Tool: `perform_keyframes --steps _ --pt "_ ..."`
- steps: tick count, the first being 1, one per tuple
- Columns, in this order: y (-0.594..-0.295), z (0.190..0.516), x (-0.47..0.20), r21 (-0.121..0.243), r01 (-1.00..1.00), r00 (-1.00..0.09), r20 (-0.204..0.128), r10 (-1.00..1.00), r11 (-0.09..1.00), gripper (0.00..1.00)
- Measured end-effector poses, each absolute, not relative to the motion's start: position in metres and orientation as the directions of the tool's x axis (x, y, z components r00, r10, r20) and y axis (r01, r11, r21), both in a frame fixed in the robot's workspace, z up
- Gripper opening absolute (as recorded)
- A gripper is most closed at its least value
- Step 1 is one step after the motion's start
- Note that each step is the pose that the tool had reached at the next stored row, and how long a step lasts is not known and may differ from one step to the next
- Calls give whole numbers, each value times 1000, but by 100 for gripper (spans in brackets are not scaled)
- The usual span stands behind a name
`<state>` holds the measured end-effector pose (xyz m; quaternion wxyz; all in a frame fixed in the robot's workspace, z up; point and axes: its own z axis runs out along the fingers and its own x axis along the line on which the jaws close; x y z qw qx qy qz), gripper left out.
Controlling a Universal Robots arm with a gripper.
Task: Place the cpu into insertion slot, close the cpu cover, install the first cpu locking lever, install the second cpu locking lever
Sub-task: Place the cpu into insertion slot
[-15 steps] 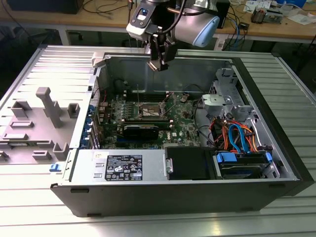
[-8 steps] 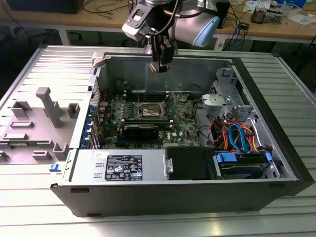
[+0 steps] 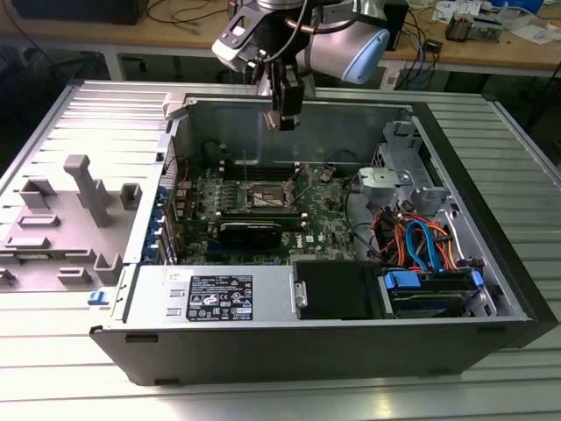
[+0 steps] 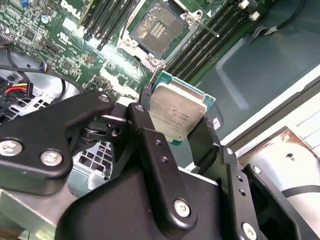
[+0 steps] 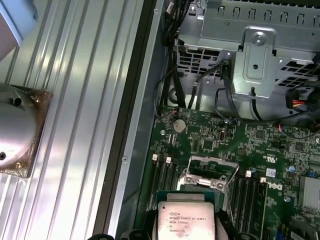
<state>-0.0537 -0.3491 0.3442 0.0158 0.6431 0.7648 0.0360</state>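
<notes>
My gripper (image 3: pixel 285 116) hangs over the far wall of the open computer case (image 3: pixel 517 289), above the motherboard. It is shut on the cpu (image 4: pixel 177 114), a flat square chip with a silver-grey top, held by two opposite edges between the black fingers (image 4: pixel 150 135). The first wrist view also shows the cpu (image 5: pixel 186 220) in the gripper (image 5: pixel 186 234). The insertion slot (image 4: pixel 159 29) lies open and empty below and ahead of the chip, and the exterior view has it mid-board (image 3: pixel 267 195). The cpu cover (image 5: pixel 209 172), a silver frame, stands raised at the slot's edge. Thin levers stick up beside the slot.
A long black heatsink block (image 3: pixel 250 232) lies just in front of the slot. The silver drive cage (image 3: pixel 399 175) and orange and blue cables (image 3: pixel 421 241) are on the exterior view's right. The labelled power supply (image 3: pixel 219 294) is at the front, and a grey fixture (image 3: pixel 79 210) is outside, left.
</notes>
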Motion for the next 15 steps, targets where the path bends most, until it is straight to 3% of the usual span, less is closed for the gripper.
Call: perform_keyframes --steps 10,13,15 --pt "-349 341 -51 45 997 -64 -1 998 64 55" --pt "-349 338 -50 12 998 -64 -2 998 64 55" --pt "-348 337 -50 8 999 -52 -3 999 52 55"
